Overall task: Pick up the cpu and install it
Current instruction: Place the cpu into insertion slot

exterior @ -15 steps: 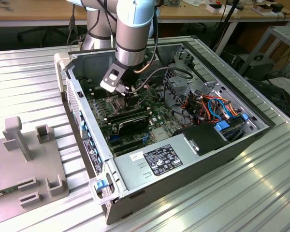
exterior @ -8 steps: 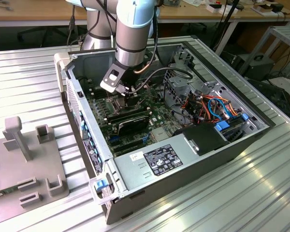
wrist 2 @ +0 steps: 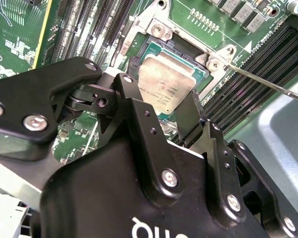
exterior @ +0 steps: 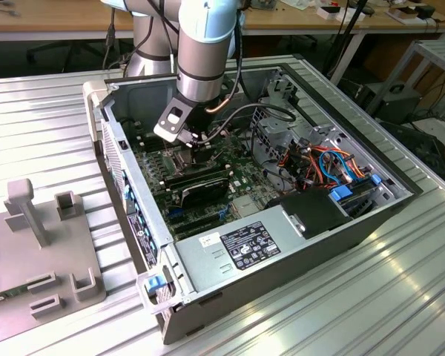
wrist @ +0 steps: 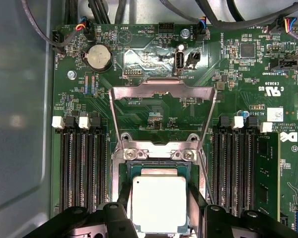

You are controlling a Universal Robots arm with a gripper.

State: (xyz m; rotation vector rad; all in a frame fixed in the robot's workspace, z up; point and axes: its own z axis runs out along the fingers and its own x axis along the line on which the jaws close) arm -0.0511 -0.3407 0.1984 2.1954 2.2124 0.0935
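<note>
The cpu, a small square chip with a grey metallic face, sits between my two black fingers directly over the open socket of the green board. In the second wrist view the cpu is slightly tilted above the socket, with a finger pressed against each of two opposite edges. My gripper is shut on it. In the exterior view the gripper reaches down into the open computer case, over the board.
The socket's metal load plate is flipped open and its thin lever rod sticks out. Black memory slots flank the socket; a memory stick fills one. A power supply, cable bundle and grey fixture stand nearby.
</note>
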